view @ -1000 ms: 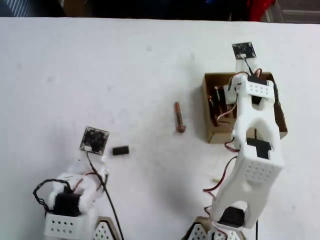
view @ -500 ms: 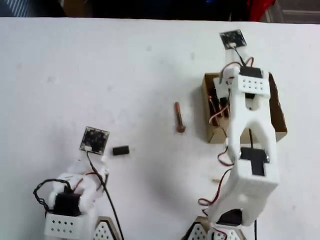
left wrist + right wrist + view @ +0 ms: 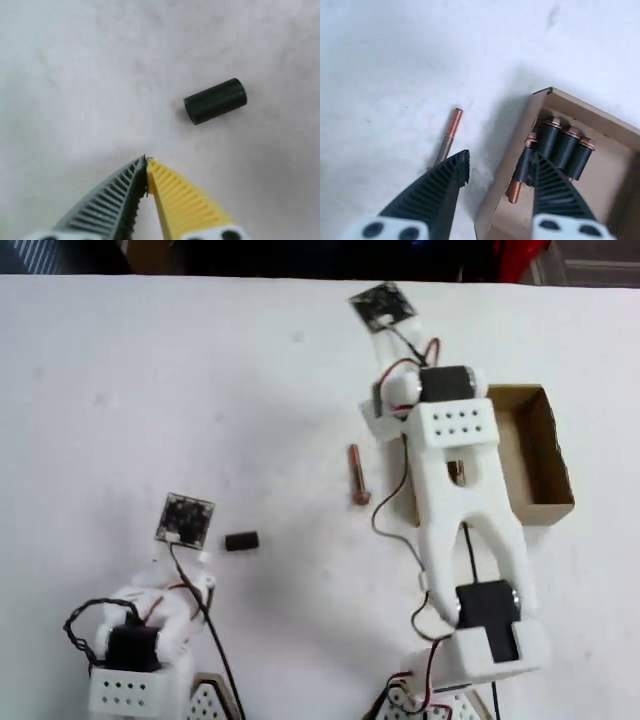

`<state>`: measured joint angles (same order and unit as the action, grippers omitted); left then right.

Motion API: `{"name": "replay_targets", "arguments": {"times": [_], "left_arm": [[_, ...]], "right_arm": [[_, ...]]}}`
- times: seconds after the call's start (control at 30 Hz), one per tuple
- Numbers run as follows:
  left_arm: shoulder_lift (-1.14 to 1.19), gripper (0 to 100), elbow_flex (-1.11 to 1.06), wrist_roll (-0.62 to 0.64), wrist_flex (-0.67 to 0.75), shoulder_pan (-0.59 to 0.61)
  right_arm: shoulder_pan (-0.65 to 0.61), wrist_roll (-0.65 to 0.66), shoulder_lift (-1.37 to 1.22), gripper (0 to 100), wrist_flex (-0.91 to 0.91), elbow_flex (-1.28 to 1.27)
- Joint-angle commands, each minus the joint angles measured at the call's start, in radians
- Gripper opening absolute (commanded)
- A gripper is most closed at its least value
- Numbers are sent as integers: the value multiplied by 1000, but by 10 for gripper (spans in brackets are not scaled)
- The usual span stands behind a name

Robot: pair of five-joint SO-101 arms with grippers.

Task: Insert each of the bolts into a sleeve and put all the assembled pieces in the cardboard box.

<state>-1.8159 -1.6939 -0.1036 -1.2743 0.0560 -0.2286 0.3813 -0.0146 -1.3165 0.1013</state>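
— Where do we find the loose bolt?

— The copper bolt [image 3: 355, 476] lies flat on the table [image 3: 200, 370], near the cardboard box [image 3: 545, 455] but not touching it. It carries no sleeve, so we judge it to be the piece waiting for assembly.

— And its partner?

— The black sleeve [image 3: 241, 541] lies on its side well apart from the bolt, near the left arm [image 3: 140, 630]. In the left wrist view we see the sleeve [image 3: 215, 100] just ahead of the left pincer [image 3: 146, 162], whose two fingers are pressed together on nothing. We take it that this arm sits there because the sleeve is its to pick up.

— What about the other side?

— The right pincer [image 3: 501, 167] hangs wide and empty. One finger is over the head end of the bolt [image 3: 449, 137] and the other is over the finished pieces in the box. That straddle suggests to us that the bolt falls to this arm, since it is the nearest loose thing.

— And inside the box?

— The finished pieces [image 3: 562, 147] lie side by side near one wall, black sleeves with copper heads showing. We count three, perhaps four, since a finger hides part of the row.
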Motion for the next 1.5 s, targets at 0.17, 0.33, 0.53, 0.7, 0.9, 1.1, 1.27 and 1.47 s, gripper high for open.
{"name": "replay_targets", "arguments": {"times": [0.17, 0.33, 0.53, 0.7, 0.9, 1.1, 1.27, 1.47], "left_arm": [[-4, 23, 0, 2, -12, 125], [-4, 23, 0, 2, -12, 205], [-4, 23, 0, 2, -12, 312], [-4, 23, 0, 2, -12, 323], [-4, 23, 0, 2, -12, 325], [-4, 23, 0, 2, -12, 326], [-4, 23, 0, 2, -12, 387], [-4, 23, 0, 2, -12, 458]], "right_arm": [[-147, 6, 102, 170, -113, 40], [-225, 14, 94, 170, -171, 38], [-328, 17, 94, 170, -185, -23], [-404, 203, 94, 170, -185, -77], [-472, 370, 93, 170, -183, -144], [-521, 474, 93, 172, -183, -175], [-558, 491, 93, 171, -140, -180], [-579, 494, 93, 170, -58, -213]]}}
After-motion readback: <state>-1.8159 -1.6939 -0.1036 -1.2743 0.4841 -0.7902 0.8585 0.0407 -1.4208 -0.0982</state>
